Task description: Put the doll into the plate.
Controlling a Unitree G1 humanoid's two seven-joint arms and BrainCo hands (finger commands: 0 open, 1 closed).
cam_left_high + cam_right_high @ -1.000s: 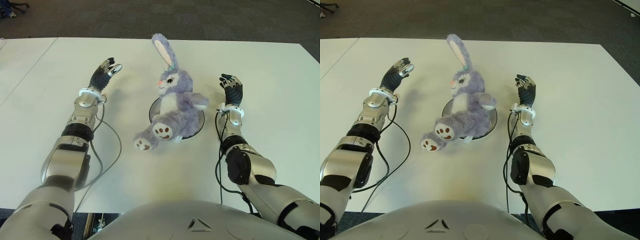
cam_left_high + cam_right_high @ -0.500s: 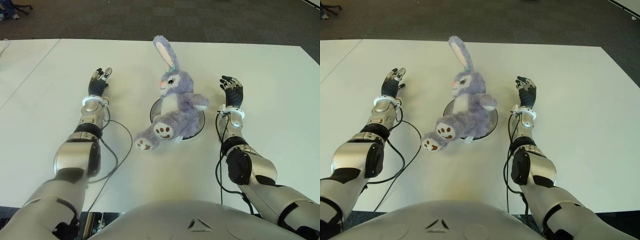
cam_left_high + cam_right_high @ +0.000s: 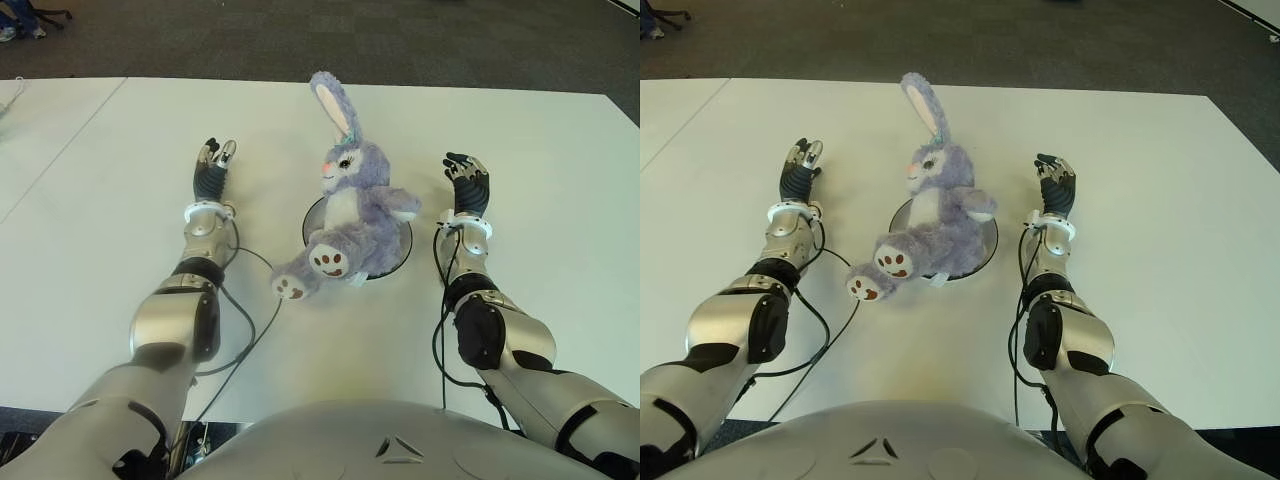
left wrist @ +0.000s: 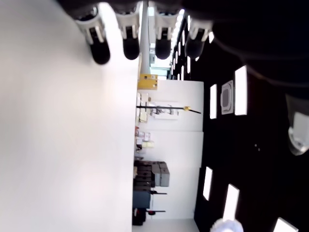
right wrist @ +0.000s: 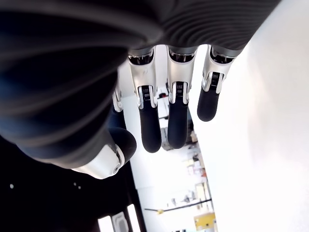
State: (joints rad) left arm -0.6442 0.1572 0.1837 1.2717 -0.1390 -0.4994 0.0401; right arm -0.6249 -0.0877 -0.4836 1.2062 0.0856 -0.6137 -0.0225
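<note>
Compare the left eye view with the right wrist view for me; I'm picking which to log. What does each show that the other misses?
Only the left eye view shows the doll sitting on the plate, with the left hand to its left. Only the right wrist view shows the right hand's fingers from close by, relaxed and holding nothing. Both show the right hand and the white table.

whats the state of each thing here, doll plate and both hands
doll: sitting upright in the plate, one leg hanging out over the rim onto the table, held by neither hand
plate: on the table, mostly covered by the doll
left hand: open, empty, left of the doll
right hand: open, empty, right of the doll
table: white, bearing the plate
</note>
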